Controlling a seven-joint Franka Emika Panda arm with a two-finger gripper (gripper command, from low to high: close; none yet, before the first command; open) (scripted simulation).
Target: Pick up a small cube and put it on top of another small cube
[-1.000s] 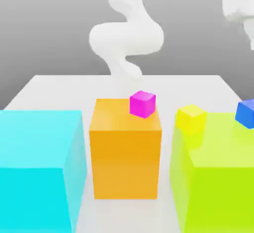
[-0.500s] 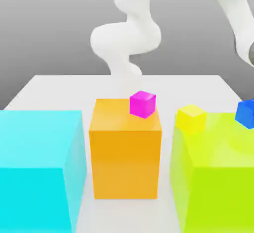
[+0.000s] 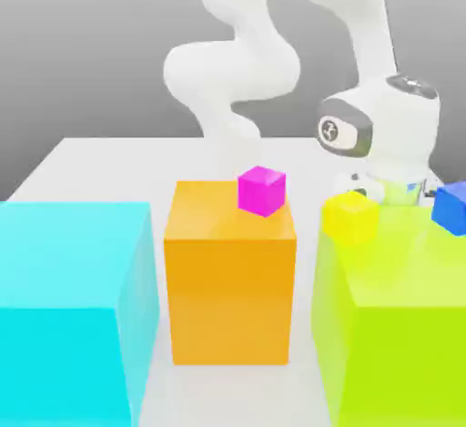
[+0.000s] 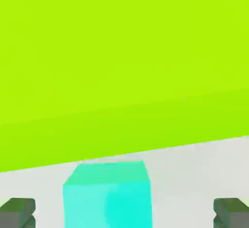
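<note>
Lined up between the wide-open fingers of the end effector (image 4: 124, 215), a turquoise cube (image 4: 104, 205) sits on the bench (image 4: 194, 173). Just beside it stands the lime block (image 3: 410, 352), carrying small yellow (image 3: 351, 219) and blue cubes (image 3: 452, 208). Farther off, a small magenta cube (image 3: 262, 192) rests on the orange block (image 3: 230, 299); beyond, the cyan block (image 3: 59, 352).

No readable text, labels, brands or numbers.
One small dark sign on a light disc is set in the dark-rimmed joint of the white robot arm (image 3: 387, 120), near the wrist; its meaning cannot be told.
</note>
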